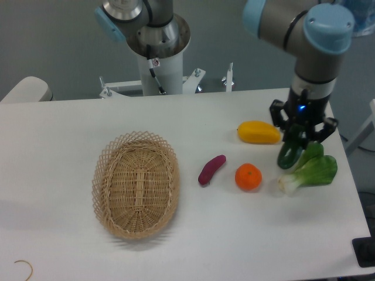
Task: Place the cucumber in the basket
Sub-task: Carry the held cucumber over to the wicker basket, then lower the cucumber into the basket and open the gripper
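Cucumber [289, 156] — dark green and glossy — is hanging nearly upright in the gripper [297, 142], whose two dark fingers are pinching its upper part while its lower end is pointing down toward the white table [70, 123]. That lower tip is not touching the tabletop but hovering above it, though from where I am standing I cannot tell by how much. The arm's grey and light-blue joints [310, 29] are reaching in from the upper right, with a small blue light glowing on the wrist. Just beside the cucumber on its right, a bok choy [310, 172] is lying with its white stem pointing left and its leaves spreading toward the table's right edge. A yellow mango [258, 132] is sitting just to the left of the gripper, and an orange [248, 177] is resting below it, near the bok choy's stem. A purple sweet potato [211, 169] is lying at a slant to the left of the orange. The oval wicker basket [136, 184] is sitting well apart from all this — on the left half of the table, holding nothing inside.
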Controlling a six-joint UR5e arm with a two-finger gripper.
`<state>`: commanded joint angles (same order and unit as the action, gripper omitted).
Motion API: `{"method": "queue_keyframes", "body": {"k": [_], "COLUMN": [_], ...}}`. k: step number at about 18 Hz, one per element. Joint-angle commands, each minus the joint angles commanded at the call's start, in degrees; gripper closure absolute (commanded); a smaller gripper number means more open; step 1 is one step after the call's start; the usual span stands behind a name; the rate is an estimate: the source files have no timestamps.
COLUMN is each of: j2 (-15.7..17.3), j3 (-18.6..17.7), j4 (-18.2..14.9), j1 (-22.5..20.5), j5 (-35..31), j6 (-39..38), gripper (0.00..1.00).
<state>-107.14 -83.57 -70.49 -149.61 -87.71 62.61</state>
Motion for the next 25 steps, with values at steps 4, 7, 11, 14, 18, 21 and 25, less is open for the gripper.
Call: {"method": "queue_keyframes", "body": {"k": [4, 7, 11, 14, 18, 21, 25], "j2": [3.1, 5.8, 7.8, 6.9, 2.2, 1.1, 1.4], "j3": [-3.8, -7.8, -13.5, -14.9, -15.2, -16.8, -19.8], "j4": [0.2, 0.3, 0.7, 1.5, 7.3, 13.1, 14.0], "j1": [6.5, 11.2, 16.6, 21.2, 25.8, 27.4, 27.4], "j5": [0.0, 0.1, 0.6, 0.4, 0.3, -0.2, -0.4], "j6": [-8.9, -15.7, -23.4, -30.2, -34.2, -31.8, -21.1], "gripper": [0.72, 0.72, 0.72, 0.72, 0.72, 0.72, 0.72]}}
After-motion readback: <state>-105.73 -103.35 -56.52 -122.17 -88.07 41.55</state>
